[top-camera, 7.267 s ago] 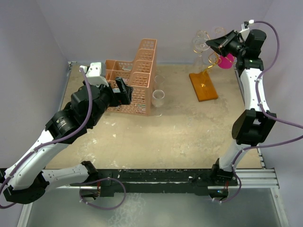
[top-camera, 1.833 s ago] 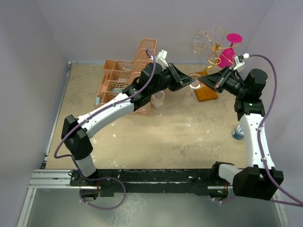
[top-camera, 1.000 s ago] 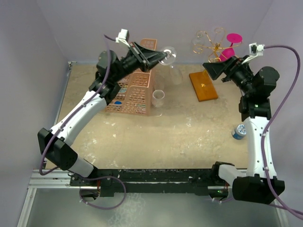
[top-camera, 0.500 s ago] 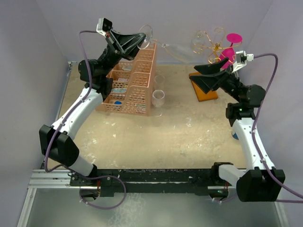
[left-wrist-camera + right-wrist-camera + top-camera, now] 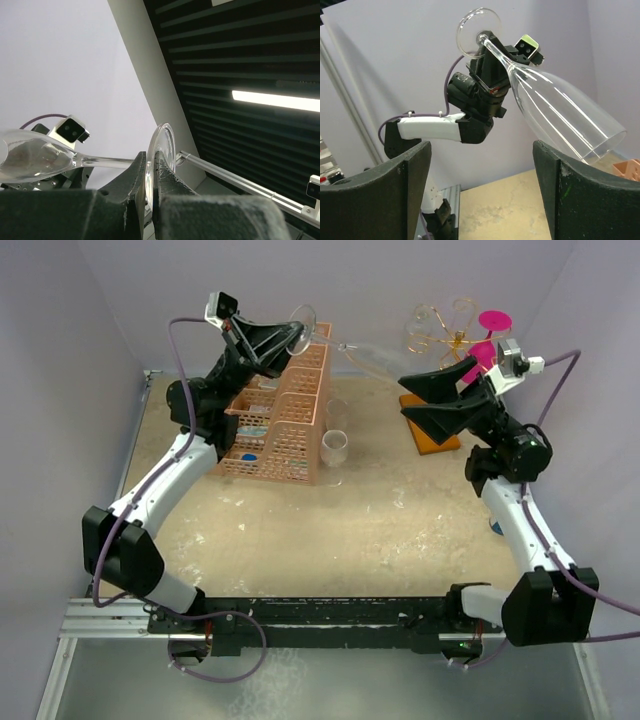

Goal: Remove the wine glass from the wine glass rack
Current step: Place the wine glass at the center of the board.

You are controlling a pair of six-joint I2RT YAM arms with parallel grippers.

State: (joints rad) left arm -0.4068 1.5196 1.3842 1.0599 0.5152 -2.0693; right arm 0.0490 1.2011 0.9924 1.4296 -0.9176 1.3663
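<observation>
Wine glass [image 5: 374,358], a clear one, is off the wine glass rack [image 5: 438,443] and lies nearly level in the air at upper centre of the overhead view, bowl toward the frame's right. Its round foot is pinched edge-on between the pressed-together fingers of the left gripper [image 5: 150,162], above the one peach lattice basket [image 5: 290,430]. The right gripper [image 5: 405,395] faces the bowl's mouth with its two fingers spread wide, near the glass and gripping nothing. The one rack stands at upper right, with one pink glass [image 5: 482,355] hanging on its gold wire. One clear cup [image 5: 335,447] sits on the table [image 5: 380,520] just beside the basket. A second stands behind it.
</observation>
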